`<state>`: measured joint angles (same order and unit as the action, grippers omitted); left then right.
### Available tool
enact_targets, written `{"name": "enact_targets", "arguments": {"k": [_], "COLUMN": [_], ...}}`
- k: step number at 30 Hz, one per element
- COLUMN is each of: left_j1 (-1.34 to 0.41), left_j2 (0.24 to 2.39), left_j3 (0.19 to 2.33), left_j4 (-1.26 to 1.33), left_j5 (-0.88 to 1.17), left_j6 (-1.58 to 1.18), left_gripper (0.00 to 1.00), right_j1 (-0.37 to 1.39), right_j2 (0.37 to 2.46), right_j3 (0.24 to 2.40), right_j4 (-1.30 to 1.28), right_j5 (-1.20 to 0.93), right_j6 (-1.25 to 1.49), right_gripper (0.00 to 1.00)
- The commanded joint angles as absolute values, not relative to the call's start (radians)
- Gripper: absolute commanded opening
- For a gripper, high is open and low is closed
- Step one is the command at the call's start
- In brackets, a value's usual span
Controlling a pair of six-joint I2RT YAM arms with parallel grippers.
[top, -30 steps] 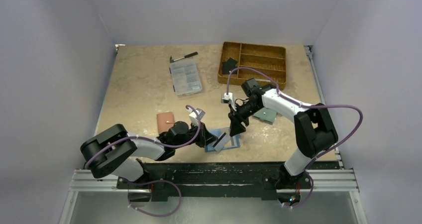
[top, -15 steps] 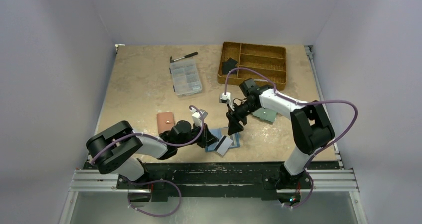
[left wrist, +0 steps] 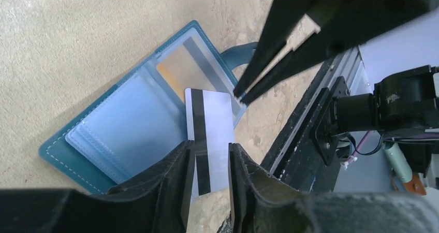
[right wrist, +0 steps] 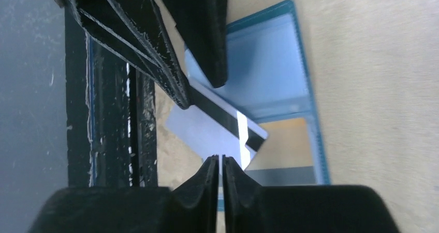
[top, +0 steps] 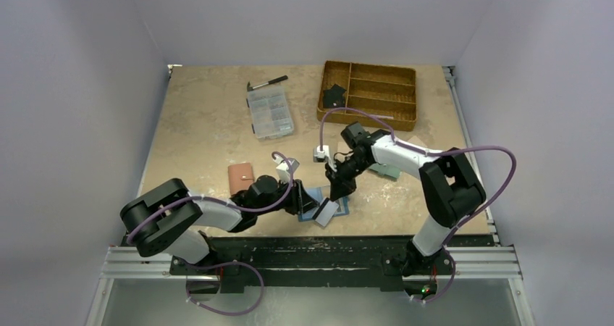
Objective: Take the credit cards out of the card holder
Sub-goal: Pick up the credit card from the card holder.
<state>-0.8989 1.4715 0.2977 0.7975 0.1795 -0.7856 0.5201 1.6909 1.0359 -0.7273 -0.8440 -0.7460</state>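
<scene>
The left claw stands apart, straddling the near end of the grey card without clamping it. The right claw is all but together, its tips at that card's far corner, probably to pin or nudge it. The card lies half over the card holder, which is spread open midway along the near edge of the surface. A tan card sits in its pocket.

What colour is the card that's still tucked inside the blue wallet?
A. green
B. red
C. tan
C: a tan card shows through the clear pocket of the wallet, while the grey card lies partly over it.
</scene>
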Motion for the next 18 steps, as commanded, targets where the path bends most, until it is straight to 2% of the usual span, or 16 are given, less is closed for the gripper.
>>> {"name": "enact_targets", "arguments": {"k": [1, 6, 18], "left_j1": [-0.899, -0.892, -0.888], "left_j2": [1.453, 1.481, 1.618], "left_j3": [0.34, 0.343, 0.333], "left_j4": [0.771, 0.758, 0.873], "left_j5": [0.165, 0.17, 0.247], "left_j6": [-0.838, -0.867, -0.961], "left_gripper": [0.35, 0.38, 0.49], "right_j1": [0.606, 0.636, 0.641], "right_j2": [1.688, 1.722, 1.814], "right_j3": [1.025, 1.025, 1.035], "right_j4": [-0.73, -0.705, -0.689], "right_j5": [-0.774, -0.694, -0.543], "right_j6": [-0.797, -0.762, -0.696], "right_gripper": [0.08, 0.03, 0.03]}}
